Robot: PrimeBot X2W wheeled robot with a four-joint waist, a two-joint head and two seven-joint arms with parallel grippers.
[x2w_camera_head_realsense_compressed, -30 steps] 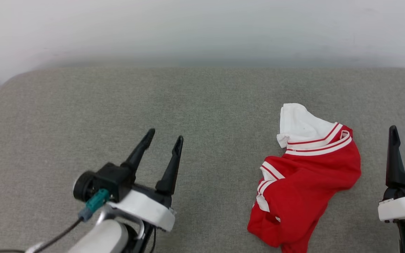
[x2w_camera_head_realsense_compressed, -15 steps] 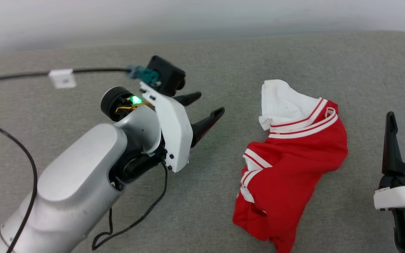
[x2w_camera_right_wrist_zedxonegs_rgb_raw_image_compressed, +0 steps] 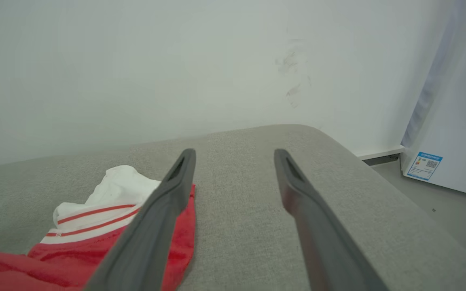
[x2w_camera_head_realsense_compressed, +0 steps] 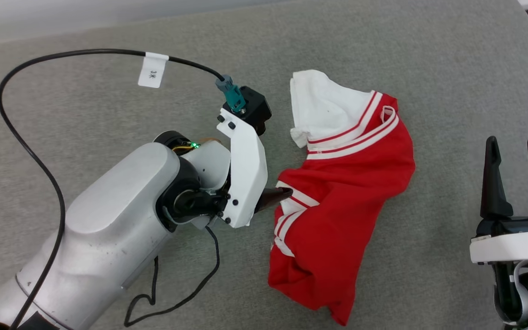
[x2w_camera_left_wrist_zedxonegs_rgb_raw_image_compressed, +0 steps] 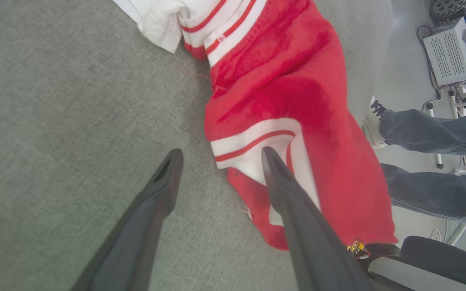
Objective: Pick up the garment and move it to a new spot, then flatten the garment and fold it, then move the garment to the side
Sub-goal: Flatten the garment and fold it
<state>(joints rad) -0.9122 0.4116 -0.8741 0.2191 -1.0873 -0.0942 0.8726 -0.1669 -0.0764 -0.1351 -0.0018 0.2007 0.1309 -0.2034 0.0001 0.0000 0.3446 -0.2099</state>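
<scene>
While left end effector [x2w_camera_left_wrist_zedxonegs_rgb_raw_image_compressed: 221, 153] gapes, garment [x2w_camera_left_wrist_zedxonegs_rgb_raw_image_compressed: 281, 81] lies at one fingertip [x2w_camera_left_wrist_zedxonegs_rgb_raw_image_compressed: 271, 161] | right end effector [x2w_camera_head_realsense_compressed: 512, 140]: spread, apart

Silver forearm [x2w_camera_head_realsense_compressed: 108, 220], dark-fingered left end effector [x2w_camera_left_wrist_zedxonegs_rgb_raw_image_compressed: 221, 153]

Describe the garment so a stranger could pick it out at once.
On the grey cushion below the white wall, look between the left gripper and the right gripper. The garment lies crumpled there, nearer the left one. It alone is bright red, with a white part at one end and red-white striped trim.
</scene>
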